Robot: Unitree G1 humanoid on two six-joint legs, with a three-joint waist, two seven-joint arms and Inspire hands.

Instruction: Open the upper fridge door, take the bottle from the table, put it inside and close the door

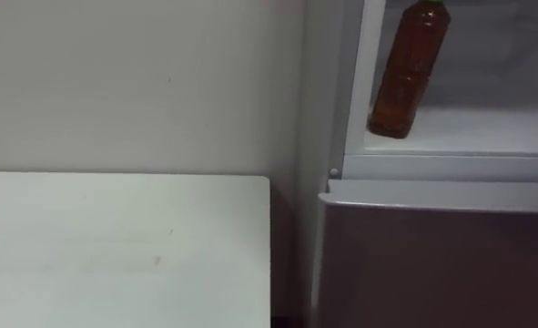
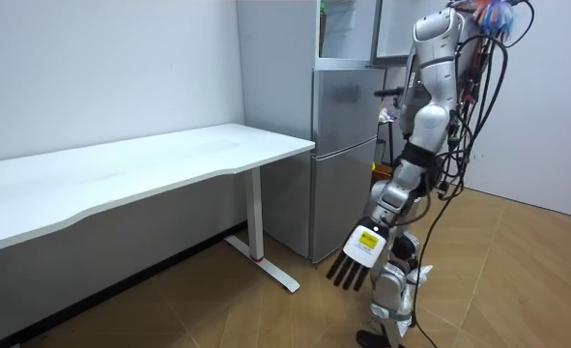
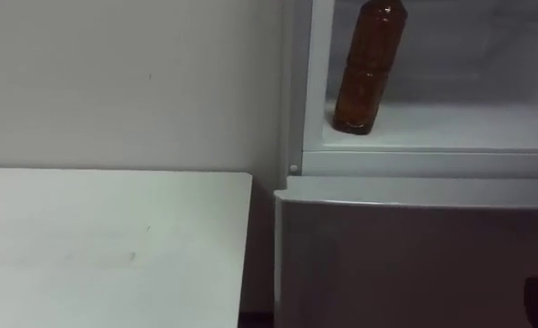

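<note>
The brown bottle [image 1: 409,73] with a green cap stands on the white shelf [image 1: 487,128] of the upper fridge compartment, near its left wall, leaning a little; no hand touches it. It also shows in the right eye view as bottle [image 3: 367,68]. In the room view I stand close in front of the fridge [image 2: 343,145]. My left hand [image 2: 357,259] hangs low beside my leg with straight fingers and holds nothing. A dark bit of my right hand [image 3: 536,293] shows at the lower right edge.
The grey lower fridge door [image 1: 432,264] is closed below the open compartment. A white table [image 1: 114,246] stands against the wall just left of the fridge, with a narrow gap between them. Wooden floor [image 2: 517,280] lies behind me.
</note>
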